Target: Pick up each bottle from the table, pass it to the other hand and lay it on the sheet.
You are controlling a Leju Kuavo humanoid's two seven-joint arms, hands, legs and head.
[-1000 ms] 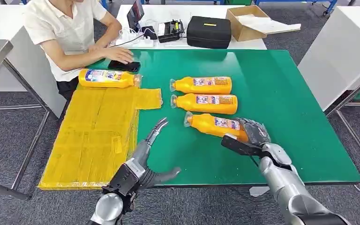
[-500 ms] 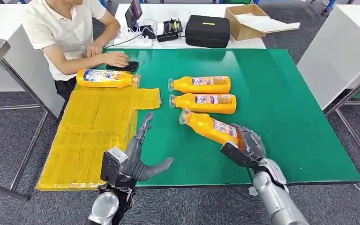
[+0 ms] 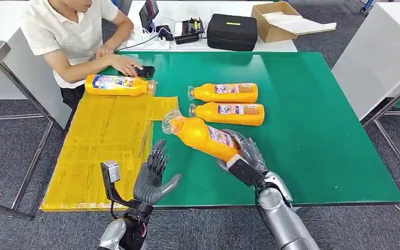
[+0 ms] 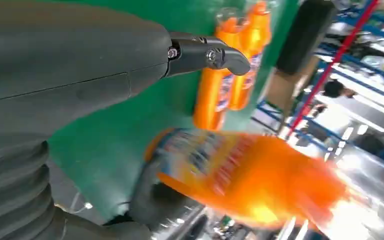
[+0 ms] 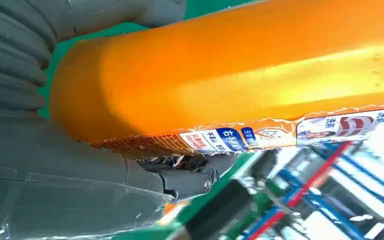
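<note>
The green tabletop is carrying everything, and the yellow sheet is lying along its 9 o'clock side, reaching the near edge. By my reading the task is roughly a quarter along: one orange bottle is resting at the sheet's 12 o'clock end, at or just past its far edge, two more orange bottles and are lying side by side on the bare green at about 1 o'clock from centre, untouched, and a fourth, the held bottle, is being carried in the air, tilted with its cap pointing toward 10 o'clock. The right hand is gripping its base end, fingers wrapped around the body. The left hand is waiting at 7 o'clock, palm up, fingers spread and holding nothing, just short of the bottle. The handover and the laying down are not yet done. A seated person at 11 o'clock is resting a hand on a phone just beyond the laid bottle, which could crowd that end of the sheet. A black case and a cardboard box are sitting on the white table beyond, well clear.
</note>
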